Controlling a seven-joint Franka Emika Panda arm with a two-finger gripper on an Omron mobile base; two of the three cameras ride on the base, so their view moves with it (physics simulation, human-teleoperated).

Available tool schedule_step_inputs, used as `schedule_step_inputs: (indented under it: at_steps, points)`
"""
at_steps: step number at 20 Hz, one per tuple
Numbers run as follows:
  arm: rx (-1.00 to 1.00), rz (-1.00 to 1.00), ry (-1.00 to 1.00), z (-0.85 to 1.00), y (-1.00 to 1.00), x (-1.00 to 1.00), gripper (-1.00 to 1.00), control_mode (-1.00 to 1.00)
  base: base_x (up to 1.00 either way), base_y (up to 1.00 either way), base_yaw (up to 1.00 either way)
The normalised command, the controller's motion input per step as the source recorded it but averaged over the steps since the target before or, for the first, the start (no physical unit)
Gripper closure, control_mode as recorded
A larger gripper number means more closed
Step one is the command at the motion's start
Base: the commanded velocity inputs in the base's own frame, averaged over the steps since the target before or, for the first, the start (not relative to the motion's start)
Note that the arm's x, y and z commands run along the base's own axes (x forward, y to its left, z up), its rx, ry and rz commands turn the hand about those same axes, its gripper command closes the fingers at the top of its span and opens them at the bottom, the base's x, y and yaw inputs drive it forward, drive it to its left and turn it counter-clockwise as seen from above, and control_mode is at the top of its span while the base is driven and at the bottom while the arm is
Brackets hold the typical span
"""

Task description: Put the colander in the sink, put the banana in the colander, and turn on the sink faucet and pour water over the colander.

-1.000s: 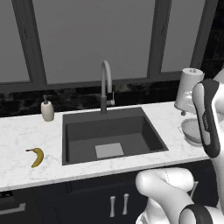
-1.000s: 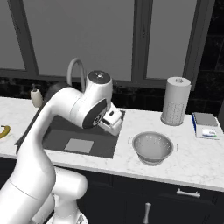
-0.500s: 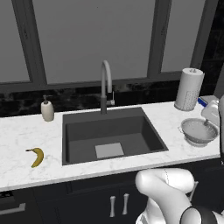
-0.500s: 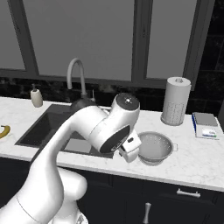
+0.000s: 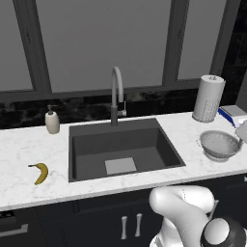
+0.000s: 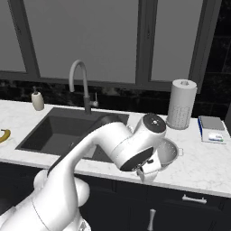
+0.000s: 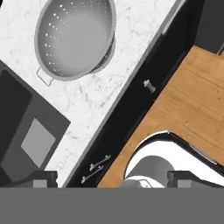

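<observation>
Colander (image 5: 220,144) sits upright and empty on the white marbled surface (image 5: 19,183), just to the right of the sink (image 5: 123,149), with nothing gripping it; the hand view shows it from above near the surface's front edge, one small rim handle pointing toward the basin. The arm has swung in the last second from above the sink's right side over to the colander's end of the surface, and the claw (image 6: 146,171) now hangs well above the front edge near the colander, its fingers spread wide and empty. That reads as the approach to the first step: the colander is not yet in the sink, so everything else is still to come. The banana (image 5: 40,172) lies on the surface well to the left of the sink, and the sink faucet (image 5: 117,96) stands behind the basin with no stream running. A soap dispenser (image 5: 52,121) stands behind the sink's left corner, a paper towel roll (image 5: 208,98) behind the colander, and a small scale (image 6: 212,129) further right. Dark cabinets run below, dark-framed windows above, and wooden floor shows in the hand view.
</observation>
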Motion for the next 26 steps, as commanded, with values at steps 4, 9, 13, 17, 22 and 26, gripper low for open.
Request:
schedule_step_inputs:
  at_steps: [4,9,13,17,22,26]
  points:
    - [0.05,-0.11,0.12,-0.31,-0.29,0.21,-1.0,-1.0,0.0,0.0,0.0]
    - [0.05,-0.07,0.11,-0.27,-0.22,0.33,-1.0,-1.0,0.0,0.0,0.0]
    - [0.02,-0.04,0.03,-0.31,-0.1,0.45,-1.0,-1.0,0.0,0.0,0.0]
    - [0.0,-0.03,0.0,-0.34,-0.02,0.44,-1.0,-1.0,0.0,0.0,0.0]
    - [0.0,-0.05,0.0,-0.33,-0.02,0.36,-1.0,-1.0,0.0,0.0,0.0]
    - [0.0,-0.05,0.0,-0.28,-0.11,0.3,-1.0,-1.0,0.0,0.0,0.0]
